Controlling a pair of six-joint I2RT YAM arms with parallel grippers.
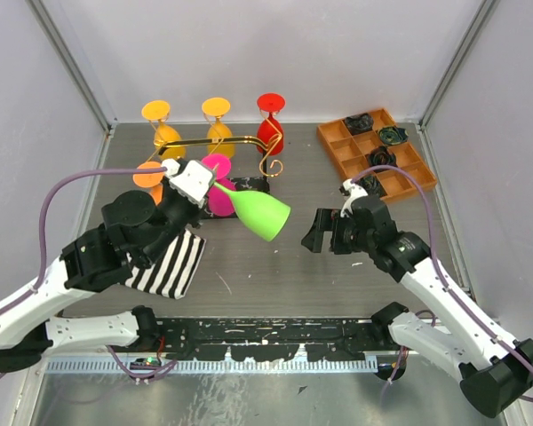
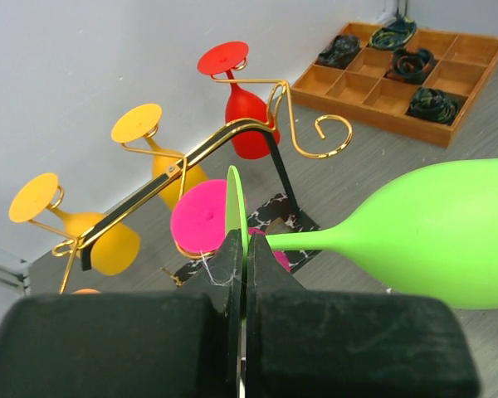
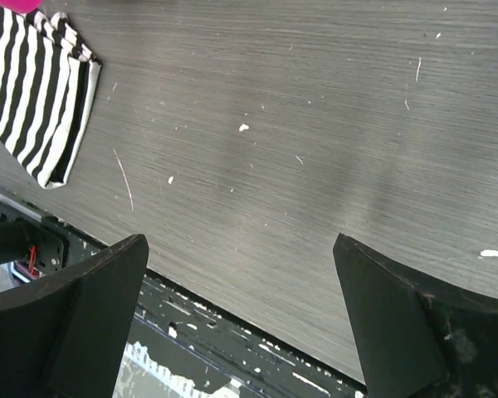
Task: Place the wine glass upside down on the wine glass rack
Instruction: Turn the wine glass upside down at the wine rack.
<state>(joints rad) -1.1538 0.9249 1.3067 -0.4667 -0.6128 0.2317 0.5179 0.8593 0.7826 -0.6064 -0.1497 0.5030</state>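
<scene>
The green wine glass (image 1: 265, 216) hangs tilted above the table, bowl pointing right. My left gripper (image 1: 213, 187) is shut on its thin foot disc (image 2: 235, 203), the stem and bowl (image 2: 448, 232) running off to the right of the fingertips (image 2: 230, 253). Just behind it stands the wine glass rack (image 1: 220, 142), a gold bar (image 2: 207, 151) on a marbled base (image 1: 249, 185). Yellow (image 1: 217, 129), red (image 1: 270, 131), orange (image 1: 148, 174) and pink (image 1: 218, 197) glasses hang on it upside down. My right gripper (image 1: 318, 232) is open and empty, low over bare table (image 3: 241, 274).
An orange compartment tray (image 1: 323, 136) with dark coiled items sits at the back right. A black-and-white striped cloth (image 1: 171, 264) lies under the left arm and also shows in the right wrist view (image 3: 33, 91). Grey walls close in the back and sides.
</scene>
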